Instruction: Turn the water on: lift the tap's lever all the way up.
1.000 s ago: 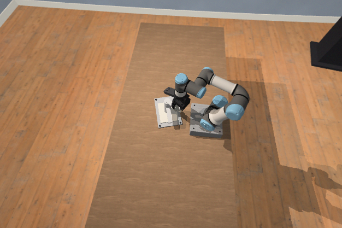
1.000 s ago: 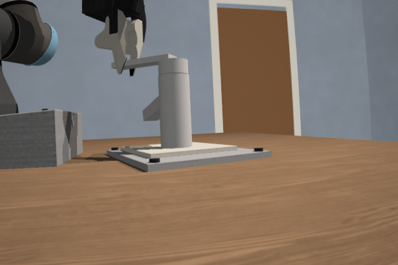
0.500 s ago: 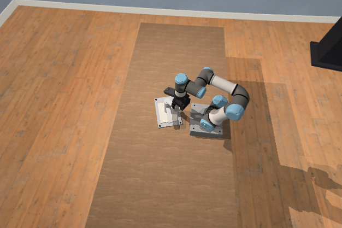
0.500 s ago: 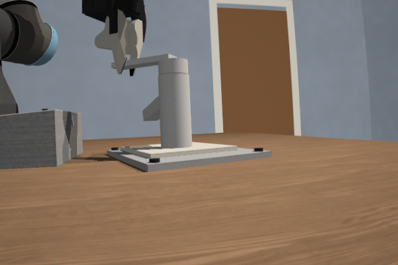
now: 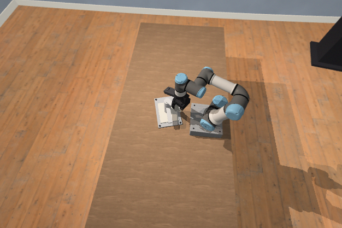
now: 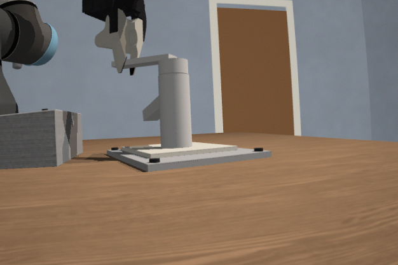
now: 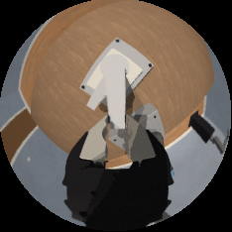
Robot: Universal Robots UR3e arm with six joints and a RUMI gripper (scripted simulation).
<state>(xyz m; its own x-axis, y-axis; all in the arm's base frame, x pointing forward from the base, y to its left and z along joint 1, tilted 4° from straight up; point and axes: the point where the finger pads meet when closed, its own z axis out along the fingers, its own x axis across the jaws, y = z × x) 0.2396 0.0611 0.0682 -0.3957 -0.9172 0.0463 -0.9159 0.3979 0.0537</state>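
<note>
1. The tap (image 6: pixel 175 104) stands upright on a grey plate (image 6: pixel 205 158) on the wooden table (image 6: pixel 257 207), just beside the arm's grey pedestal (image 6: pixel 32 140).
2. The lever (image 6: pixel 146 60) lies about level, and it reaches from the top of the tap toward the arm.
3. The gripper (image 6: pixel 126 68) comes from above, and its fingers (image 6: pixel 119 53) are clamped on the free end of the lever.
4. The spout (image 6: pixel 150 110) points to the same side, lower on the tap.
</note>
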